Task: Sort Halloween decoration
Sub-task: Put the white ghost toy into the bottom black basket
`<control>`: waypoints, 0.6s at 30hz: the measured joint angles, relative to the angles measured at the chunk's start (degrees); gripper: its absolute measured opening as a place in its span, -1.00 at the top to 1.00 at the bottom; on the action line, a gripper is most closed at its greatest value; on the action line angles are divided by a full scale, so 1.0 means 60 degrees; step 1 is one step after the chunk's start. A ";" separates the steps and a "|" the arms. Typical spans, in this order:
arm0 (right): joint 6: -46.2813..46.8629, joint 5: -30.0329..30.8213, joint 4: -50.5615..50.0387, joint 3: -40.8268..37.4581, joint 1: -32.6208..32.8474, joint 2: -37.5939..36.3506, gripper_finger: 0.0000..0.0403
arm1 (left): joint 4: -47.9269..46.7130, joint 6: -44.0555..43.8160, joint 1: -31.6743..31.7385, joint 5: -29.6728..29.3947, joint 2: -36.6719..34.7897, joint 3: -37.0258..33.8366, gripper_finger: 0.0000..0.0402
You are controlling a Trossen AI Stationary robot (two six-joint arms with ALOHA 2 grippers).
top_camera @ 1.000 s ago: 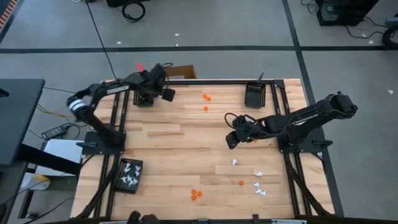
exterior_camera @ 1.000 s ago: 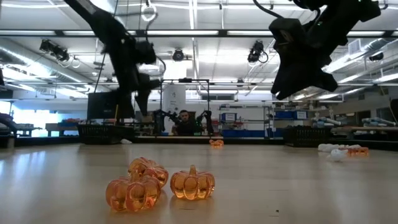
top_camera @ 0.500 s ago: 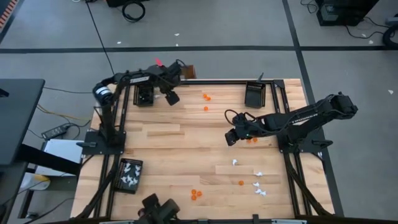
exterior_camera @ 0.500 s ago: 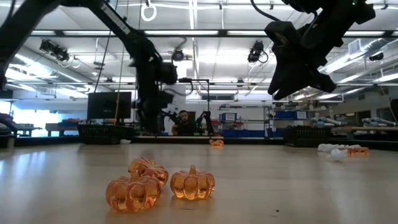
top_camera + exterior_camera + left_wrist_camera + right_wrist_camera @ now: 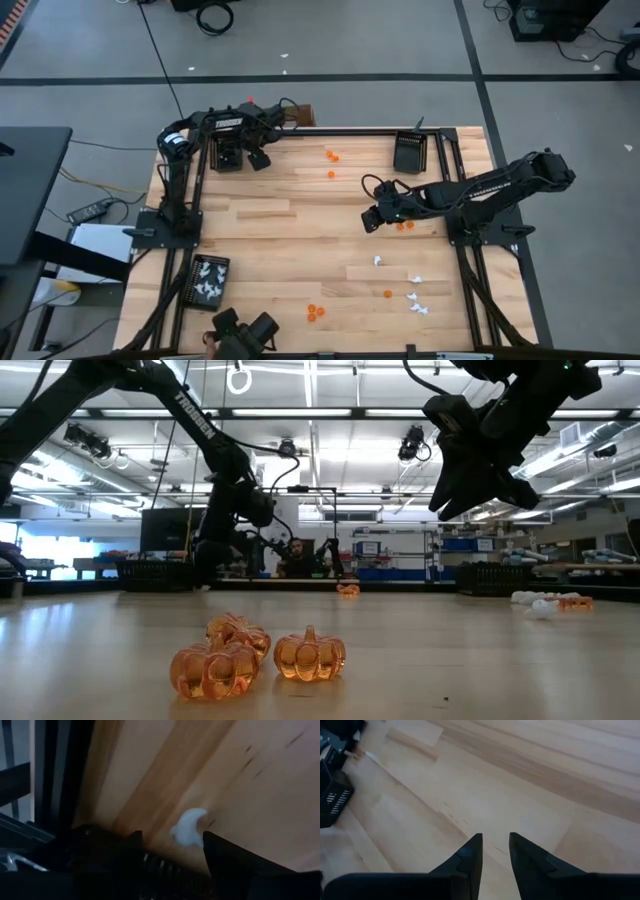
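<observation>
The left gripper hangs over the far left corner of the bench, beside a black tray. Its fingers are spread, with a small white trinket lying on the wood between them; whether they touch it cannot be told. The right gripper hovers above mid-bench, its fingers a narrow gap apart and grasping nothing. The Halloween decoration is scattered: orange pumpkins at the near edge, three more orange pieces at the far side, white pieces near right, and white ones in the near-left tray.
</observation>
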 joint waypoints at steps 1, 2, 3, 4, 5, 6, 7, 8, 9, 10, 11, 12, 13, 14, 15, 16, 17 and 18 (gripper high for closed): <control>-0.0007 -0.0049 0.0003 0.0000 -0.0035 0.0000 0.48 | -0.0008 0.0049 0.0010 0.0037 0.0000 -0.0046 -0.07; -0.0030 -0.0067 0.0000 0.0000 -0.0074 0.0000 0.48 | -0.0005 0.0154 0.0010 0.0087 0.0000 -0.0095 -0.05; -0.0055 -0.0083 0.0000 0.0000 -0.0099 0.0000 0.48 | 0.0083 0.0195 0.0007 0.0213 0.0000 -0.0137 -0.03; -0.0071 -0.0113 0.0004 0.0000 -0.0133 0.0000 0.49 | 0.0126 0.0201 0.0000 0.0269 0.0000 -0.0145 -0.01; -0.0078 -0.0155 0.0003 0.0000 -0.0172 0.0000 0.49 | 0.0170 0.0201 -0.0005 0.0308 -0.0002 -0.0147 0.02; -0.0084 -0.0189 0.0000 0.0000 -0.0202 0.0000 0.49 | 0.0279 0.0203 -0.0007 0.0455 -0.0007 -0.0145 0.04; -0.0094 -0.0224 0.0000 0.0000 -0.0233 0.0000 0.49 | 0.0330 0.0209 -0.0010 0.0523 -0.0007 -0.0145 0.07; -0.0098 -0.0236 0.0000 0.0000 -0.0258 0.0000 0.49 | 0.0366 0.0204 -0.0011 0.0625 -0.0007 -0.0145 0.10; -0.0099 -0.0240 0.0000 0.0000 -0.0276 0.0000 0.49 | 0.0409 0.0202 -0.0011 0.0700 -0.0008 -0.0145 0.12; -0.0103 -0.0244 0.0000 0.0000 -0.0300 0.0000 0.49 | 0.0437 0.0204 -0.0008 0.0744 -0.0011 -0.0145 0.15; -0.0105 -0.0245 0.0000 0.0000 -0.0303 0.0000 0.49 | 0.0435 0.0205 -0.0008 0.0760 -0.0011 -0.0145 0.17; -0.0102 -0.0273 0.0000 0.0000 -0.0306 0.0000 0.49 | 0.0438 0.0208 -0.0012 0.0761 -0.0011 -0.0145 0.20; -0.0106 -0.0310 0.0000 0.0000 -0.0306 0.0000 0.49 | 0.0451 0.0218 -0.0008 0.0762 -0.0011 -0.0145 0.22; -0.0102 -0.0338 0.0000 0.0000 -0.0306 0.0000 0.49 | 0.0483 0.0256 -0.0008 0.0763 -0.0011 -0.0145 0.24; -0.0102 -0.0353 0.0000 0.0000 -0.0306 0.0000 0.49 | 0.0483 0.0318 0.0000 0.0768 -0.0011 -0.0145 0.27; -0.0102 -0.0377 0.0000 0.0000 -0.0306 0.0000 0.49 | 0.0482 0.0370 0.0019 0.0788 -0.0011 -0.0145 0.29; -0.0102 -0.0409 0.0000 0.0000 -0.0306 0.0000 0.49 | 0.0482 0.0383 0.0033 0.0829 -0.0011 -0.0145 0.32; -0.0102 -0.0415 0.0000 0.0000 -0.0306 0.0000 0.49 | 0.0479 0.0384 0.0046 0.0852 -0.0011 -0.0145 0.35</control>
